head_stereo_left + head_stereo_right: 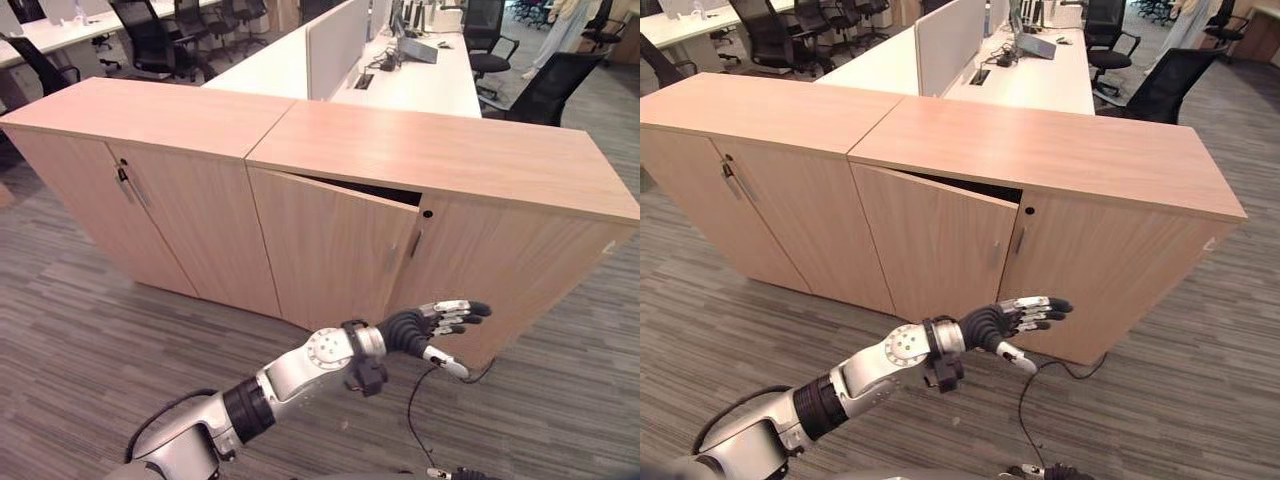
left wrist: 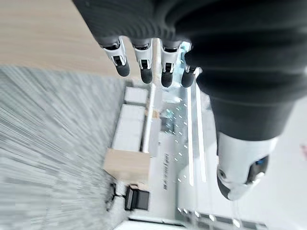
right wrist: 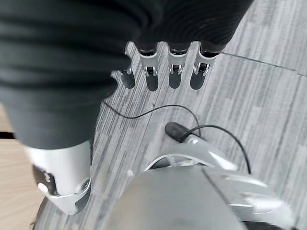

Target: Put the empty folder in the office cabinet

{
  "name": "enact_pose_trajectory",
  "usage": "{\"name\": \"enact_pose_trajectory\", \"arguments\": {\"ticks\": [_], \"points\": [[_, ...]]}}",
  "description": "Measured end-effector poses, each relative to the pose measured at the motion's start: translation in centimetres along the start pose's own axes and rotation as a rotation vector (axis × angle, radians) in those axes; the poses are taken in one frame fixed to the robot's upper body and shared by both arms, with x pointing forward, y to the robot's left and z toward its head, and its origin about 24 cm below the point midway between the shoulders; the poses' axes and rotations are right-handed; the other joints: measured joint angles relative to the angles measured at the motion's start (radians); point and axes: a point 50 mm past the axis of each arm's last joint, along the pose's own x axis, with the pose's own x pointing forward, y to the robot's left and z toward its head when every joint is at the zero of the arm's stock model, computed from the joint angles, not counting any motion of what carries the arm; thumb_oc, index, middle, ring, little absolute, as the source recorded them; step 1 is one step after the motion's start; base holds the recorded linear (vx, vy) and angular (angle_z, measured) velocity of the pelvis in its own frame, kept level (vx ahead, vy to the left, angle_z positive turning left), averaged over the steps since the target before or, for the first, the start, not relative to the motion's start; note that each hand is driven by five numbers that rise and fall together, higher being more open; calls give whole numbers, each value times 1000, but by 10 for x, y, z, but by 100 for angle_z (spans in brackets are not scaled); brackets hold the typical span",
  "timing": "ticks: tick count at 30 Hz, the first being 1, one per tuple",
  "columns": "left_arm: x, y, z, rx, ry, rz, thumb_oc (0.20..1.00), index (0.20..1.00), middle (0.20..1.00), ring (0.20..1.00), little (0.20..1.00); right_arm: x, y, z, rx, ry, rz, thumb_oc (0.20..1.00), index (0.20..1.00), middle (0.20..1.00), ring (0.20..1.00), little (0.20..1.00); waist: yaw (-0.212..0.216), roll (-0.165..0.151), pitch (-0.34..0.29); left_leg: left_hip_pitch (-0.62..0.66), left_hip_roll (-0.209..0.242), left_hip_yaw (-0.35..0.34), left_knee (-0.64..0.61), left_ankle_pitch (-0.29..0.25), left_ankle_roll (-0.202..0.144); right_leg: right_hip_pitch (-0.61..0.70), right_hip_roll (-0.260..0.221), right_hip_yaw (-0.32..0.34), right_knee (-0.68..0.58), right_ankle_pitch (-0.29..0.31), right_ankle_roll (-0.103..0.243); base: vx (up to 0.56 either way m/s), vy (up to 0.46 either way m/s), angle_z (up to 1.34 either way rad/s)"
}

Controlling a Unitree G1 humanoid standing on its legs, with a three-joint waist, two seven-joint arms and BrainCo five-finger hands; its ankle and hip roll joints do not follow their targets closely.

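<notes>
Left eye view: left hand [image 1: 430, 325], fingers straight, reaches toward the ajar door [image 1: 335, 255] of the office cabinet [image 1: 450, 160].
Right wrist view: right hand [image 3: 62, 72], fingers relaxed, empty.
Folder unseen; likely door-closing step.

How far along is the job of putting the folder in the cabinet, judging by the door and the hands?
Late stage. Done: one cabinet door stands slightly ajar, a dark gap at its top edge. In hand: the left hand, fingers straight and holding nothing, reaches toward that door in front of the cabinet. The right hand hangs open over the floor. Left: pushing the door shut; the folder I cannot see.
</notes>
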Motion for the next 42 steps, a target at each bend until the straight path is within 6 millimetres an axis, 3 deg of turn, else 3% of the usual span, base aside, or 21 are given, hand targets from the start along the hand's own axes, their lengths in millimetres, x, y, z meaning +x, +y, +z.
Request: {"name": "enact_pose_trajectory", "arguments": {"ticks": [3, 6, 7, 8, 12, 13, 18, 19, 22, 24, 25, 27, 29, 30, 32, 34, 36, 38, 42], "points": [[-21, 13, -13, -63, 28, 89, 1000, 1000, 1000, 1000, 1000, 0, 3, 8, -1, -40, 11, 1000, 1000, 1000, 1000, 1000, 0, 2, 8, 1, 0, -8, 0, -2, -2, 7, 0, -11, 0, -5, -1, 0, -28, 9], [-60, 31, -34, -162, 68, 245, 1000, 1000, 1000, 1000, 1000, -1, 6, 13, -5, -75, 23, 1000, 1000, 1000, 1000, 1000, 2, -3, 38, 25, 1, -9, -1, -16, -19, 26, -2, -13, -1, -14, 10, 3, -17, -1], [-64, 31, -39, -179, 85, 265, 1000, 1000, 1000, 1000, 1000, -1, 7, 15, -8, -94, 28, 1000, 1000, 1000, 1000, 1000, 3, -6, 40, 26, 1, -7, -1, -16, -18, 26, -2, -12, -1, -16, 9, 19, -19, -4], [-84, 36, -50, -199, 133, 311, 1000, 1000, 1000, 1000, 1000, -1, 7, 10, -7, -80, 38, 1000, 1000, 1000, 1000, 1000, 16, -4, 42, 28, 0, -7, -1, -18, -18, 27, -3, -13, -1, -16, 9, 20, -14, -6], [-125, 47, -65, -255, 160, 480, 1000, 1000, 1000, 1000, 1000, -1, 7, 2, -5, -48, 41, 1000, 1000, 1000, 1000, 1000, 29, 0, 38, 31, 0, -8, -1, -18, -14, 37, -1, -15, -8, -14, 5, 7, -5, 3], [-139, 49, -77, -285, 200, 530, 1000, 1000, 1000, 1000, 1000, -1, 7, -1, -5, -36, 41, 1000, 1000, 1000, 1000, 1000, 35, 5, 34, 33, 0, -13, -1, -18, -15, 47, 1, -21, -19, -12, 7, 11, -6, 11], [-190, 33, -124, -424, 355, 709, 1000, 1000, 1000, 1000, 1000, -1, 7, 1, 2, -37, 54, 1000, 1000, 1000, 1000, 1000, 55, 17, 25, 46, 0, -16, -1, -20, -15, 67, 5, -25, -31, -11, 7, 2, -1, 2], [-211, 22, -146, -492, 429, 796, 1000, 1000, 1000, 1000, 1000, -1, 3, -7, 31, -6, 44, 1000, 1000, 1000, 1000, 1000, 57, 19, 15, 51, -1, -15, -1, -24, -16, 71, 6, -24, -34, -12, 8, -34, 20, 0], [-232, 5, -163, -495, 561, 835, 1000, 1000, 1000, 1000, 1000, -1, 0, -10, 38, 0, 34, 1000, 1000, 1000, 1000, 1000, 68, 18, 13, 48, -2, -17, -1, -25, -16, 67, 3, -23, -27, -12, 8, -64, 24, 0], [-237, 0, -180, -536, 596, 931, 1000, 1000, 1000, 1000, 1000, -2, -1, -17, 45, 17, 32, 1000, 1000, 1000, 1000, 1000, 62, 15, 14, 29, -6, -34, -4, -30, -8, 54, -10, -8, 17, -27, 19, -200, 28, 20], [-237, 1, -190, -558, 619, 998, 1000, 1000, 1000, 1000, 1000, -2, -2, -20, 57, 24, 29, 1000, 1000, 1000, 1000, 1000, 49, 25, 7, 14, -11, -56, 3, -24, 3, 35, -18, 36, 63, -55, 15, -139, 7, 62], [-233, 7, -197, -501, 703, 1055, 1000, 1000, 1000, 1000, 1000, -2, 1, -18, 88, 19, 35, 1000, 1000, 1000, 1000, 1000, 24, 18, 11, -11, -22, -109, -5, -2, 22, -38, -39, 191, 178, -118, 34, -46, -17, 71], [-234, 12, -198, -428, 745, 1067, 1000, 1000, 1000, 1000, 1000, -2, 5, -17, 92, 20, 40, 1000, 1000, 1000, 1000, 1000, 24, 13, 15, -31, -18, -144, -1, 9, 21, -51, -12, 292, 201, -157, 42, -10, -58, 70], [-235, 17, -202, -377, 813, 1085, 1000, 1000, 1000, 1000, 1000, -2, 11, -23, 114, 46, 49, 1000, 1000, 1000, 1000, 1000, 11, -3, 10, -41, -19, -198, -1, 26, 9, -25, 18, 339, 178, -203, 12, -1, -124, 90], [-242, 9, -208, -381, 845, 1111, 1000, 1000, 1000, 1000, 1000, -2, 13, -25, 130, 60, 47, 1000, 1000, 1000, 1000, 1000, 23, -17, 2, -42, -17, -215, -1, 33, -1, 7, 29, 339, 147, -218, 17, -1, -153, 58], [-249, -8, -222, -446, 909, 1159, 1000, 1000, 1000, 1000, 1000, -2, 10, -26, 136, 70, 28, 1000, 1000, 1000, 1000, 1000, 28, 5, -4, -38, 16, -240, -1, 43, -23, 49, 72, 315, 83, -207, 4, 8, -180, 32], [-268, -40, -239, -517, 1085, 1158, 1000, 1000, 1000, 1000, 1000, -2, 11, -25, 135, 68, 23, 1000, 1000, 1000, 1000, 1000, 29, 18, -21, -38, 41, -249, -1, 49, -46, 86, 108, 306, 6, -176, -15, -14, -117, 6], [-280, -57, -244, -538, 1164, 1139, 1000, 1000, 1000, 1000, 1000, -2, 7, -24, 135, 60, 13, 1000, 1000, 1000, 1000, 1000, 27, 34, -30, -41, 62, -246, -1, 53, -54, 95, 134, 311, -26, -161, -28, -38, -107, -11], [-278, -74, -249, -569, 1183, 1100, 1000, 1000, 1000, 1000, 1000, -4, -7, -37, 157, 80, -25, 1000, 1000, 1000, 1000, 1000, 25, 58, -46, -40, 79, -244, -1, 52, -60, 100, 152, 317, -36, -153, -41, -31, -88, -5]]}}
